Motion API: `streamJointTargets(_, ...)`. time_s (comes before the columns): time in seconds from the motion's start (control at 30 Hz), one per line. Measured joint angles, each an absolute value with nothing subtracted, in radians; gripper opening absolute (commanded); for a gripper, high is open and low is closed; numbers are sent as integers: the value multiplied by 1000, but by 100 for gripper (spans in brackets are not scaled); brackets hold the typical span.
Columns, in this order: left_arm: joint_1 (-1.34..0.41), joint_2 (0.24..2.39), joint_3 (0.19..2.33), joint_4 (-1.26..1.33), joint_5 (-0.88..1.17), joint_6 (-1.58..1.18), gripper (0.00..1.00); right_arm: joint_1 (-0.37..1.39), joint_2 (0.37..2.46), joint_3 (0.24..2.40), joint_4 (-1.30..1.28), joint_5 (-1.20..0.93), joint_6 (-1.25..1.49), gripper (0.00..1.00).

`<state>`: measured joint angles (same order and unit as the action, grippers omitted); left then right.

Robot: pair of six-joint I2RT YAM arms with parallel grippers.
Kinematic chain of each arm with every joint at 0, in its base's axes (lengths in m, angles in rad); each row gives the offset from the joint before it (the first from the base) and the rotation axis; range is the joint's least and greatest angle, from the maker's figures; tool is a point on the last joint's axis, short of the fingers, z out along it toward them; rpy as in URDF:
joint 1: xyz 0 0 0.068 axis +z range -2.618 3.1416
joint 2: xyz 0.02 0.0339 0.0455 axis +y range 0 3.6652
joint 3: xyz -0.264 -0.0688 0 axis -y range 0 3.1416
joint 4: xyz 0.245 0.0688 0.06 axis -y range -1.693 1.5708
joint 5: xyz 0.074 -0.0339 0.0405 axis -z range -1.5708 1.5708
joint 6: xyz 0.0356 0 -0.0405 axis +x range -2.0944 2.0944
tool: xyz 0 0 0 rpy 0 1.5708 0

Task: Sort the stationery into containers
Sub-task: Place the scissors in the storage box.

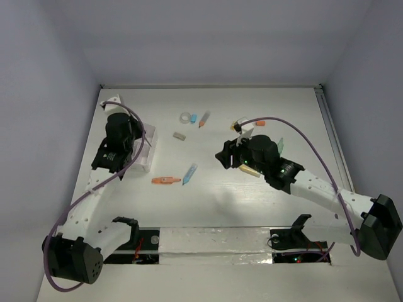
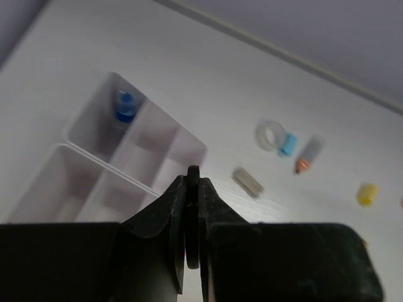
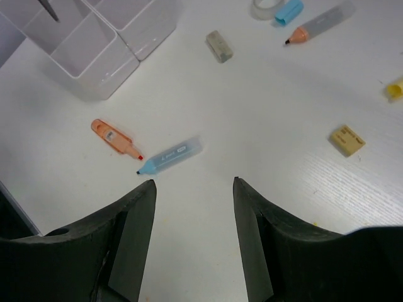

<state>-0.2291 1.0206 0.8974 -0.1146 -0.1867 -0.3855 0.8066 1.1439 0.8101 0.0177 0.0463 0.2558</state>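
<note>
Left fingers (image 2: 192, 182) clenched on a thin dark stick above the white box (image 2: 189, 151), right fingers (image 3: 135, 220) spread apart holding nothing

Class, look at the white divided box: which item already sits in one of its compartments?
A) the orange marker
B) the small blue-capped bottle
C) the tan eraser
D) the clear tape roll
B: the left wrist view shows the blue-capped bottle inside a corner compartment of the white box.

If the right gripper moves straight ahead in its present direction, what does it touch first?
Probably the bare white table, just beside the light blue marker pen; the open right gripper aims slightly past its end. Depth is unclear, so it might brush the pen.
</note>
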Motion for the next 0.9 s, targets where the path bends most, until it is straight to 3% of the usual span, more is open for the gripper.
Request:
streamJointTargets(0.13,-175,971,899,-66,-351,-318,0,807,1116,750,51,58,274,58)
streamJointTargets(0.37,-102,971,877,108,-455,-176,0,807,1056,714,125,121,284,57)
streamJointTargets(0.6,31,999,783,188,-378,-50,0,807,1027,673,150,154,284,57)
streamJointTargets(0.9,48,1037,759,246,-257,19,0,807,1024,672,163,171,283,57)
